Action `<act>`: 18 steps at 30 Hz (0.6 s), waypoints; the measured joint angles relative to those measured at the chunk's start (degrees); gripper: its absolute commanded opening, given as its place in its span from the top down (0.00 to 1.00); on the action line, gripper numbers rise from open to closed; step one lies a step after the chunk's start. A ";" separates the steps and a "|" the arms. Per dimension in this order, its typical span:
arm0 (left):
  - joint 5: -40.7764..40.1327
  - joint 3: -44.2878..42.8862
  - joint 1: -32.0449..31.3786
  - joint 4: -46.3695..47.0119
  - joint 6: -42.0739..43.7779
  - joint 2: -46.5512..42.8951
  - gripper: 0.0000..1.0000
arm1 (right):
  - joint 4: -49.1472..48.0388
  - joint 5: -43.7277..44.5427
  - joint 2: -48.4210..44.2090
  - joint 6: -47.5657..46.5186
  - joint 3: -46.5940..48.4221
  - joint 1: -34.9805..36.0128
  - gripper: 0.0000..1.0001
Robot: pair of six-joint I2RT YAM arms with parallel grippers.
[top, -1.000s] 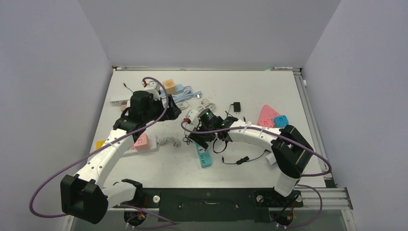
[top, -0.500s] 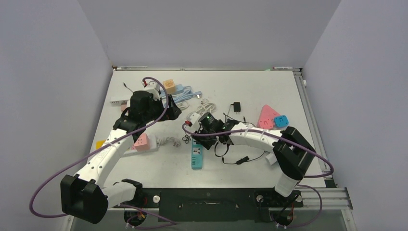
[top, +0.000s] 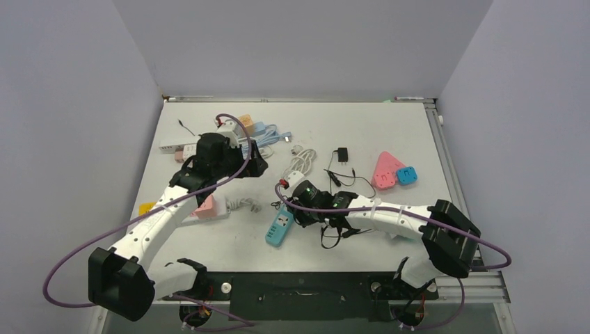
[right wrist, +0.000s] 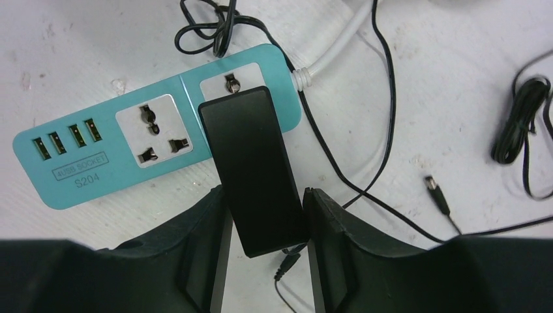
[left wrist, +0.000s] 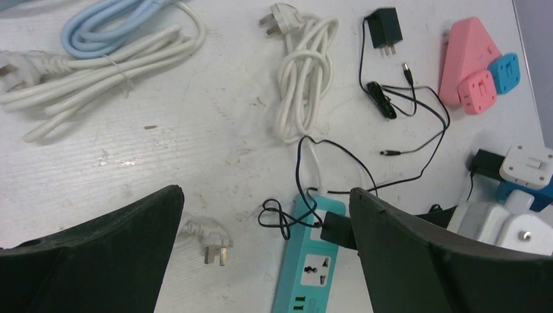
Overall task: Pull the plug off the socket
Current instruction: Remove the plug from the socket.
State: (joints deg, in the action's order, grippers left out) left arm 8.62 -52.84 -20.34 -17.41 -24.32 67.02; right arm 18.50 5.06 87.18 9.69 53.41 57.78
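Lots of stuff lay around on the desk (top: 389,132). In my left wrist view, a bunch of white cord (left wrist: 303,72) sat at the top middle and a blue cord (left wrist: 111,26) at the upper left. A small black charger (left wrist: 381,23) lay near the top right. At the far right was a pink triangle block (left wrist: 466,52) with a little blue cube (left wrist: 505,72) touching it. A loose white plug (left wrist: 207,236) lay low in the frame, just left of the teal socket strip (left wrist: 306,267).

In my right wrist view, thin black wire (right wrist: 385,130) ran close by the strip's right end, with a tangled loop of it at the top of the frame. The strip's white cable (right wrist: 339,45) went off to the upper right.

The black plug (right wrist: 251,163) sat in the middle of that view. It was stuck on the outlet at the right end of the strip and covered most of it. My right hand (right wrist: 264,215) was at the bottom of the frame, closed on the plug with one finger pressed to each long side.

My left hand (left wrist: 264,202) was wide open and held nothing. In the top view it hung above the desk, higher in the frame than the strip and a bit to the left.
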 measured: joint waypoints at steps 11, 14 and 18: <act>1.53 6.23 -8.26 -1.95 5.31 0.37 0.02 | -0.68 12.81 -6.73 17.14 -8.50 0.90 0.95; 3.41 7.98 -10.29 -3.48 7.54 0.00 0.02 | -0.81 13.73 -7.63 18.82 -9.53 0.31 0.95; 4.55 8.13 -14.67 -4.11 11.39 -0.02 0.01 | -2.08 13.03 -9.27 20.00 -11.34 -1.92 0.95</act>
State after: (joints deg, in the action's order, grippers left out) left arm 13.17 -44.71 -35.00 -21.52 -12.93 67.00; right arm 16.43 18.09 77.91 29.69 42.06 55.86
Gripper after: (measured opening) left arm 0.980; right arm 0.411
